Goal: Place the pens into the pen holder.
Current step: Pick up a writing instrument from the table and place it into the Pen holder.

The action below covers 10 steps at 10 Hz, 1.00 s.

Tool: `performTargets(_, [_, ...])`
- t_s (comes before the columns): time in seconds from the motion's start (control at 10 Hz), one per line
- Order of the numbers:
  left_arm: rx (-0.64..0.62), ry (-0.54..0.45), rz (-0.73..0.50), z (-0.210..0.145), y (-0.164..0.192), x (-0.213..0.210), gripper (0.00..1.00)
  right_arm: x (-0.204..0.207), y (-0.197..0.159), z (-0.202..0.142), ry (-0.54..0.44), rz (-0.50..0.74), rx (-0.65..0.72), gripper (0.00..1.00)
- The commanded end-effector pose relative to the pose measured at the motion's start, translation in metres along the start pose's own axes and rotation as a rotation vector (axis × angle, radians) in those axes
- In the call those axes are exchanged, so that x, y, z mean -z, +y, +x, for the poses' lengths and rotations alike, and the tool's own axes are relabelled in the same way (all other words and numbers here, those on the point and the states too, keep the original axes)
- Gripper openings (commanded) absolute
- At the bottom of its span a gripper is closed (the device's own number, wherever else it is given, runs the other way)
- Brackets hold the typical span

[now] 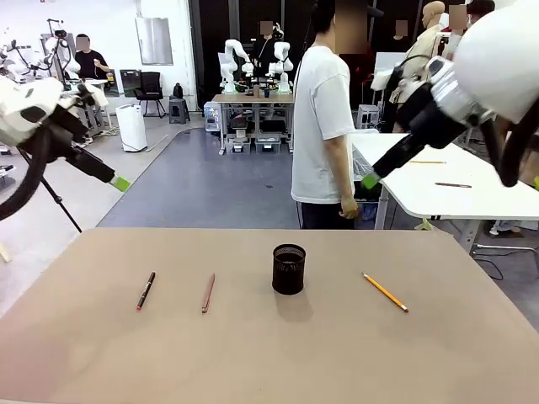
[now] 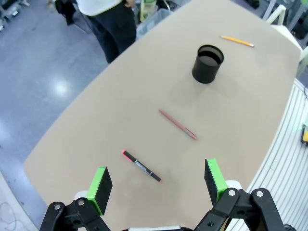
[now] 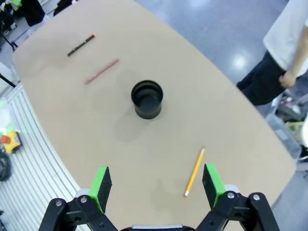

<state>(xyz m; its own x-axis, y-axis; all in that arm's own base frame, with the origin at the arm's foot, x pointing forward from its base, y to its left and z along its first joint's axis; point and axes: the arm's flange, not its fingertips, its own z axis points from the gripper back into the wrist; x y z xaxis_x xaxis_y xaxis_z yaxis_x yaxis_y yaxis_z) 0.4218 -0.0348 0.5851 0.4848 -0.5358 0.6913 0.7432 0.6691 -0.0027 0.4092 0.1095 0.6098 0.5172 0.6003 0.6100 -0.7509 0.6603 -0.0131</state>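
Three pens [image 1: 208, 293] lie flat beside the upright pen holder [image 1: 288, 269].

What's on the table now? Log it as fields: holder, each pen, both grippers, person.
pen holder: upright at the middle of the table, no pen inside
black pen: lying flat, farthest to the robot's left
reddish-brown pen: lying flat between black pen and pen holder, touching neither
yellow pencil: lying flat on the robot's right of the pen holder
left gripper: open, raised above the table, holding nothing
right gripper: open, raised above the table, holding nothing
person: standing beyond the far edge
progress: no pen placed yet
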Motion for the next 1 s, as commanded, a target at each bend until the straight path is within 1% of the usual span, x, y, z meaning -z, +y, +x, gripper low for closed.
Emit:
performTargets(0.0, [0.008,-0.039,-0.005,-0.004,0.005,-0.015,1.00,-0.019,-0.015,-0.015,-0.058,0.053,-0.047,1.00])
performTargets(0.2, [0.003,-0.072,0.021,-0.008,0.004,-0.028,1.00,-0.038,-0.026,-0.028,-0.088,0.063,-0.033,1.00])
performTargets(0.4, [0.007,-0.098,0.033,-0.006,0.003,-0.037,1.00,-0.051,-0.035,-0.041,-0.094,0.052,-0.015,1.00])
performTargets(0.5, [0.019,-0.090,0.030,-0.001,0.003,-0.037,1.00,-0.051,-0.031,-0.045,-0.102,0.053,-0.010,1.00])
performTargets(0.7, [0.020,-0.077,0.037,0.003,0.004,-0.037,1.00,-0.050,-0.031,-0.047,-0.076,0.043,-0.008,1.00])
performTargets(0.9, [0.027,-0.094,0.059,0.002,0.004,-0.037,1.00,-0.048,-0.035,-0.051,-0.065,0.042,-0.008,1.00])
